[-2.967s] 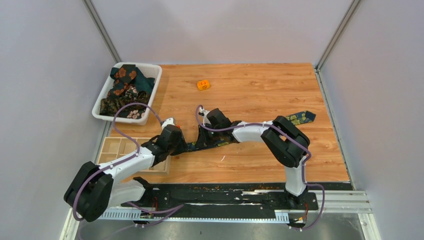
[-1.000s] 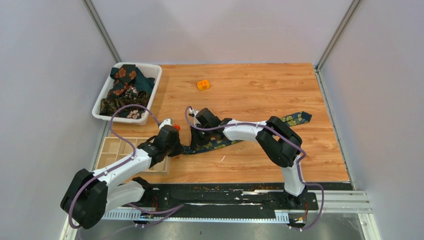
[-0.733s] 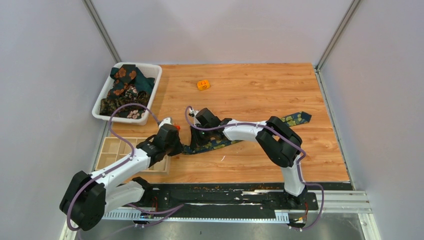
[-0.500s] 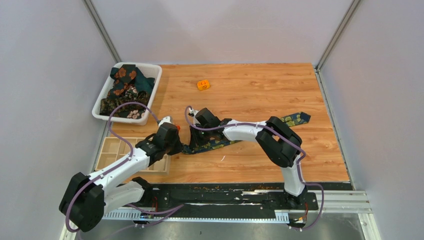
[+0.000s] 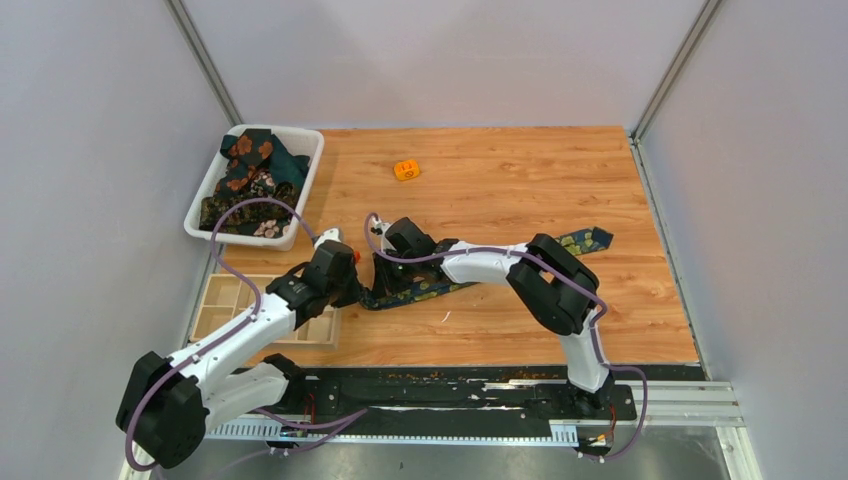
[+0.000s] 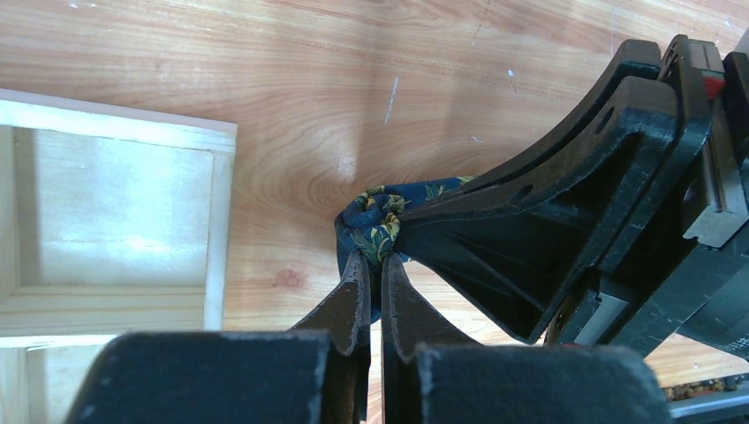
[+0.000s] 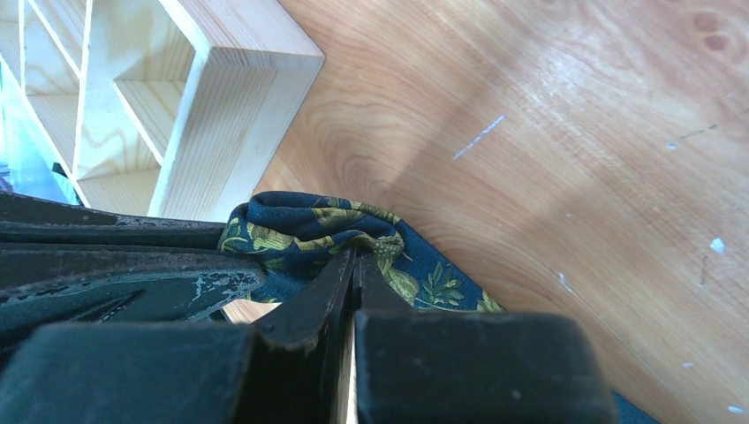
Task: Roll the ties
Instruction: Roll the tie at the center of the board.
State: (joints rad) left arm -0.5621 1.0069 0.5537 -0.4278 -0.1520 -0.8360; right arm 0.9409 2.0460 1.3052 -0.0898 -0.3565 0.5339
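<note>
Only the wrist views show the left gripper (image 6: 372, 265) and right gripper (image 7: 353, 258) clamped on the bunched end of the navy tie (image 5: 590, 240); overhead, it stretches rightward, angling slightly away.

Bright, even light, soft shadows, faint glare on the table (image 6: 291, 168); close fingers (image 6: 349, 309) look blurred.
</note>
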